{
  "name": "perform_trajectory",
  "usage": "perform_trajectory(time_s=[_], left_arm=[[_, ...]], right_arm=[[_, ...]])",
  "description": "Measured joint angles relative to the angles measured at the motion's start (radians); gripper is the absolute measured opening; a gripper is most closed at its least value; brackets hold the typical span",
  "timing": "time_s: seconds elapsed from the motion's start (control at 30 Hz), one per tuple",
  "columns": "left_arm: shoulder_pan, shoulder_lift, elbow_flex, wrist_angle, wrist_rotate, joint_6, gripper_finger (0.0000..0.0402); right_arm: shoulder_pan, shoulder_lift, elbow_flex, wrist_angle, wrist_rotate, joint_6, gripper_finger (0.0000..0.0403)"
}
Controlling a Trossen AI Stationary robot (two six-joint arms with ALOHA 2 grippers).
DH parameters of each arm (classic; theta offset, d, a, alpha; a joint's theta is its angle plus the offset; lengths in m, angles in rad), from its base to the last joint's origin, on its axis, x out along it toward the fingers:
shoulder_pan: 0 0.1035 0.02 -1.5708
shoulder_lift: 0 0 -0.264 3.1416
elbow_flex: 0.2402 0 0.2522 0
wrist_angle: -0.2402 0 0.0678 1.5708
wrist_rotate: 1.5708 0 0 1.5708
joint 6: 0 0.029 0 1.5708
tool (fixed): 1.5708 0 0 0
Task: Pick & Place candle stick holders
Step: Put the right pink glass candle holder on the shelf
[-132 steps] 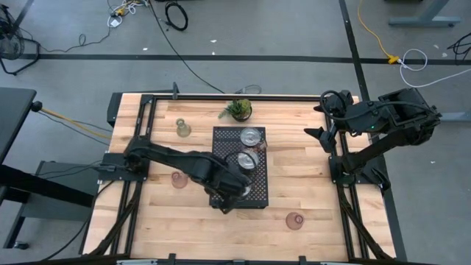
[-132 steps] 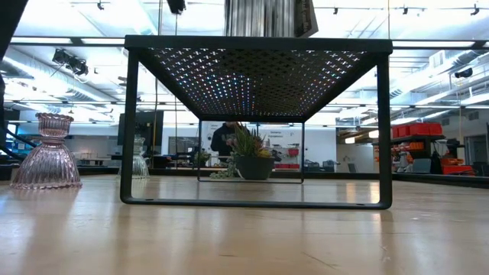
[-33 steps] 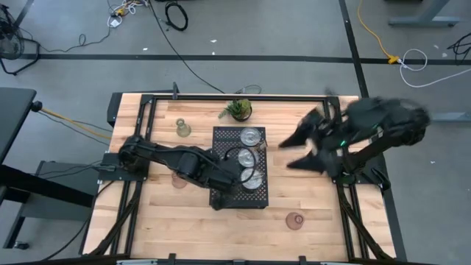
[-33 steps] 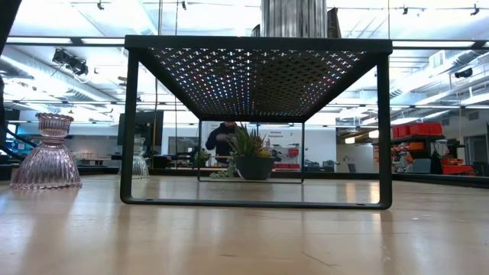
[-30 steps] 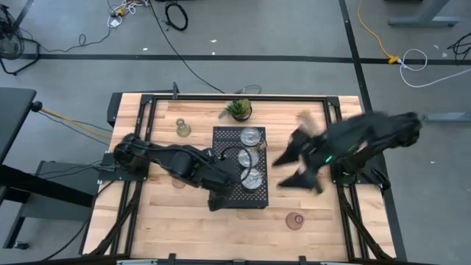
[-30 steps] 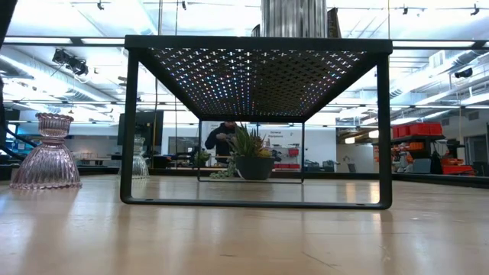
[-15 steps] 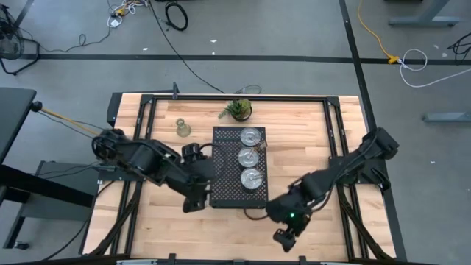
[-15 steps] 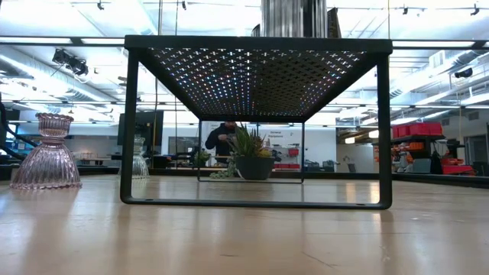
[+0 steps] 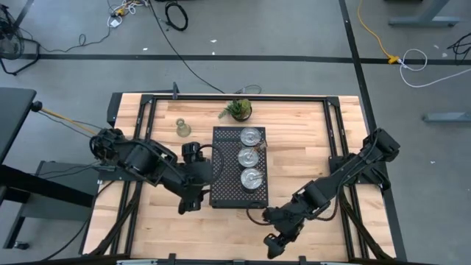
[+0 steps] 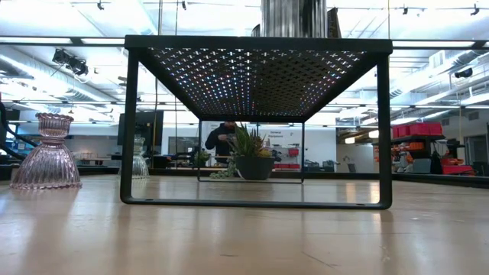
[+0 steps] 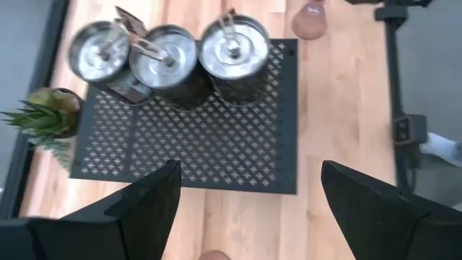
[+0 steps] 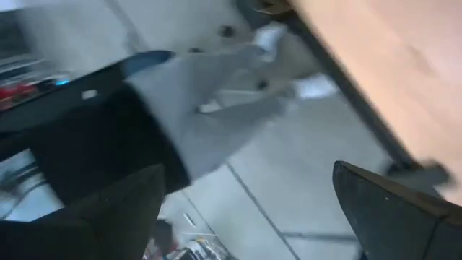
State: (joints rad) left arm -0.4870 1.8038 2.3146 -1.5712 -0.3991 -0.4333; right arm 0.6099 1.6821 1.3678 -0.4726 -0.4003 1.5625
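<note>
Bright, even overhead light; right wrist view motion-blurred.

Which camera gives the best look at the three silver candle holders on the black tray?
The left wrist view: all three silver holders show large in a row on the tray. The high view shows them small; the low view shows only ribbed lower sides; the right wrist view shows none.

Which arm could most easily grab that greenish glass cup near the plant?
Probably the left: its open left gripper hangs beside the tray, on the greenish glass cup side; the right gripper is at the table front edge.
</note>
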Motion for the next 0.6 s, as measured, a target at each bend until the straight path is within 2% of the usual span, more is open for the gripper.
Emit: perform_trajectory(time_s=[0.17, 0.3, 0.47, 0.6], left_arm=[[0.002, 0.000, 0.000, 0.000, -0.038, 0.000, 0.0335], [0.009, 0.000, 0.000, 0.000, -0.049, -0.004, 0.0335], [0.020, 0.000, 0.000, 0.000, -0.054, -0.027, 0.0335], [0.019, 0.000, 0.000, 0.000, -0.053, -0.034, 0.0335]], right_arm=[[-0.001, 0.002, 0.000, -0.246, -0.027, -0.011, 0.0383], [-0.001, -0.006, -0.001, -0.369, -0.022, -0.039, 0.0360], [-0.003, -0.016, -0.001, -0.529, 0.052, -0.078, 0.0336], [0.004, -0.014, -0.001, -0.569, 0.090, -0.094, 0.0328]])
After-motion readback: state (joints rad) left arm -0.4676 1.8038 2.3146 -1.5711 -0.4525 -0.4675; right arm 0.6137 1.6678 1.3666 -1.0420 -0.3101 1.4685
